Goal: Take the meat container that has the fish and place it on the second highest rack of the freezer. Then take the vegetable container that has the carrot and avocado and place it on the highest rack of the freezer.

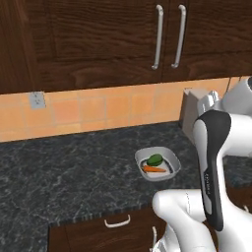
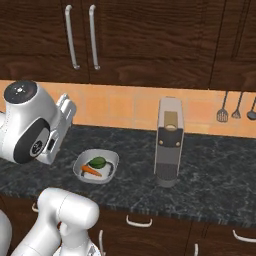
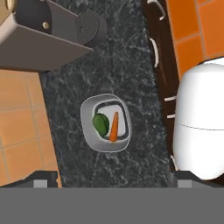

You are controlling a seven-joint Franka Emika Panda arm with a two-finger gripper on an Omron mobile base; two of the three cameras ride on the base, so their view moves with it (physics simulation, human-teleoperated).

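Veggie container sitting on the counter, gripper wide open and angled toward it

Carrot (image 3: 113, 127) and avocado (image 3: 100, 124) are lying side by side in the vegetable container (image 3: 89, 131), a shallow grey-white tray with rounded corners. The two are just beside each other, maybe touching, hard to say. In the left base view the avocado (image 1: 154, 159) is toward the wall and the carrot (image 1: 154, 169) is toward the counter's front edge, same deal in the right base view.

That container (image 2: 112, 161) sits flat on the dark speckled countertop (image 2: 215, 185), roughly midway between the orange tile backsplash (image 2: 125, 107) and the front edge. Nothing is touching it.

Off to one side on the same counter is a tall grey coffee machine (image 2: 168, 142), near the container but clearly apart from it.

Gripper (image 3: 112, 180) is up high and tilted, angled toward the tray from the side, with the container centred between the fingertips (image 3: 41, 180). Jaws are spread wide and hold nothing, well clear of the tray.

Further out: dark wood upper cabinets (image 1: 98, 34) with long silver handles, drawers with small white handles under the counter, a wall outlet (image 1: 36, 100) on the tiles, and some utensils (image 2: 235, 110) hanging on the wall past the coffee machine.
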